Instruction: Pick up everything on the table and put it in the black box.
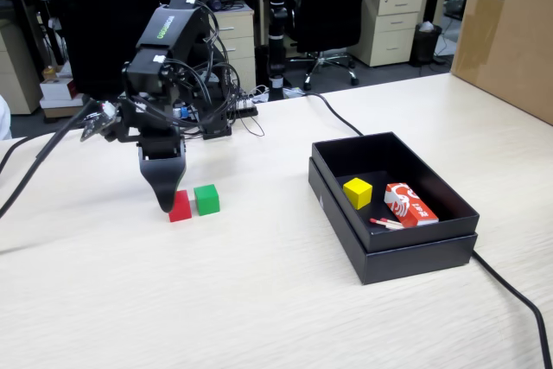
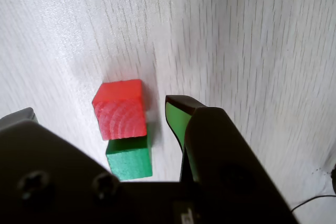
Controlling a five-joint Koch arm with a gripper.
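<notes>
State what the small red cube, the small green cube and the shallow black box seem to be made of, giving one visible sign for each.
Small red cube: probably painted wood; curved growth rings show on one face.
Small green cube: likely the same, though no grain shows; matte paint.
Shallow black box: apparently matte cardboard; thin straight walls, stepped rim.

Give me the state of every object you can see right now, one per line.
Yellow cube: inside the black box.
Red cube: on the table, close to the green cube.
Red-and-white packet: lying in the box.
Tool: lowered beside the red cube, grasping nothing.
</notes>
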